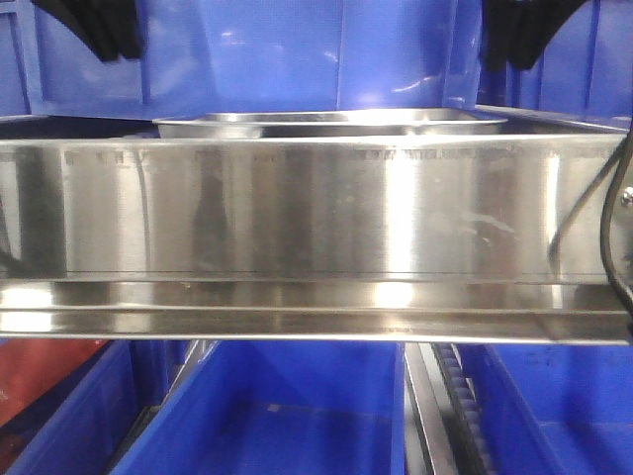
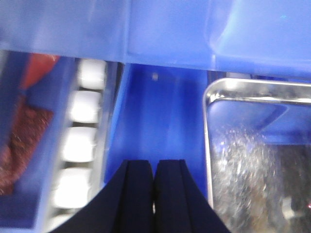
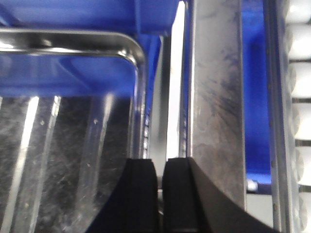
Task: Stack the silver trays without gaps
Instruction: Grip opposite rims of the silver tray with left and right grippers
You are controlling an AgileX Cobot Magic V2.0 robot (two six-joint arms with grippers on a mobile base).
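Observation:
A silver tray [image 1: 331,123] lies on the shelf behind the steel rail, and only its rim shows from the front. I cannot tell whether more than one tray lies there. My left gripper [image 2: 154,167] is shut and empty over blue plastic, just left of the tray's left rim [image 2: 208,145]. It shows as a dark shape at the top left of the front view [image 1: 99,30]. My right gripper [image 3: 160,167] is shut to a thin slit above the right rim of the tray [image 3: 63,145]. It is the dark shape at the top right of the front view [image 1: 529,30].
A long mirror-like steel rail [image 1: 316,208] fills the front view. Blue bins stand behind the tray [image 1: 297,59] and below the rail [image 1: 287,416]. White rollers run on the left [image 2: 80,141] and on the right [image 3: 299,97]. A steel strip [image 3: 216,107] runs right of the tray. A black cable [image 1: 593,198] hangs at the right.

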